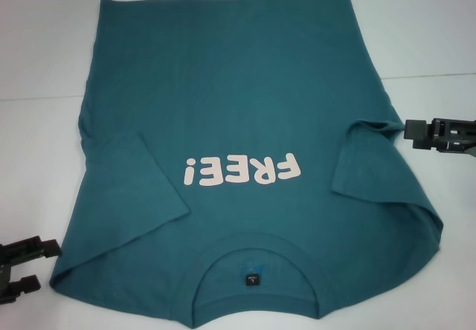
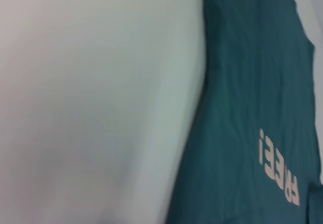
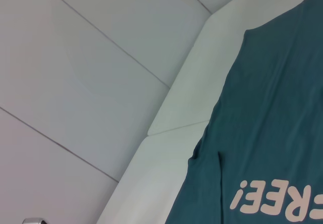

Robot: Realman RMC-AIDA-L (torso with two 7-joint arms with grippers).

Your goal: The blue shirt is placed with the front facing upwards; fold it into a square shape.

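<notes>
Closest to my head camera lies the collar [image 1: 256,259] of the blue shirt [image 1: 238,114], with its small dark label [image 1: 252,279]. The shirt is spread on the white worktop [image 1: 44,62], front up, the "FREE!" print [image 1: 243,172] across the chest, and its long axis runs away from me toward the hem. Both sleeves are already turned in over the body.

My right tool [image 1: 439,134] hangs just beside the right folded sleeve [image 1: 364,159], at chest level; I cannot tell how far it is open, and it holds nothing. My left tool [image 1: 21,269] waits near the left shoulder corner, its fingers apart and empty. I judge the lengthwise fold comes next.
</notes>
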